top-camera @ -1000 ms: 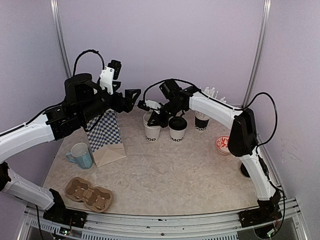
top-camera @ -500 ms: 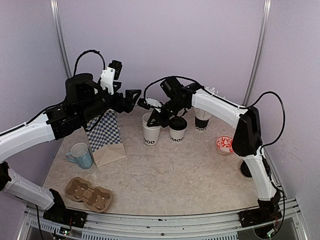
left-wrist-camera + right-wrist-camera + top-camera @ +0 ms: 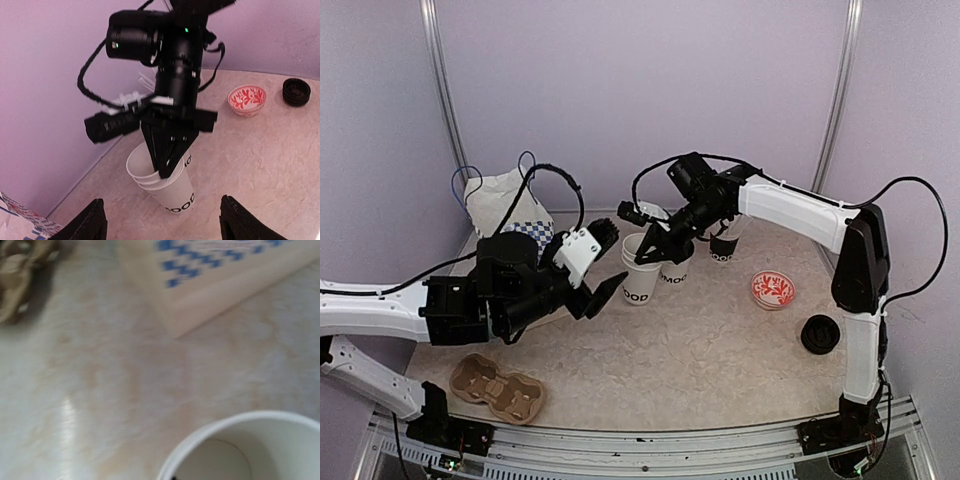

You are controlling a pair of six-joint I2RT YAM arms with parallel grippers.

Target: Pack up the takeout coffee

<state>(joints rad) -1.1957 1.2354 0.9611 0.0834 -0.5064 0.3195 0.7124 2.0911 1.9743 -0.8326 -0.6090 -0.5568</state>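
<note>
Toward 12 o'clock held up off the bench [image 3: 720, 340], open white MOOD cup [image 3: 639, 283], my right hand [image 3: 646, 258] angled in from 2 o'clock, fingertips [image 3: 156, 152] pinching its rim, my left hand [image 3: 620, 251] spread wide just beside it at 9 o'clock, checkered paper bag [image 3: 505, 205] farther off at 10 o'clock.

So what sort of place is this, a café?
Probably a robot test booth dressed as a coffee counter: plain lilac walls, two robot arms at the table, MOOD paper cups and a cardboard cup carrier.
</note>
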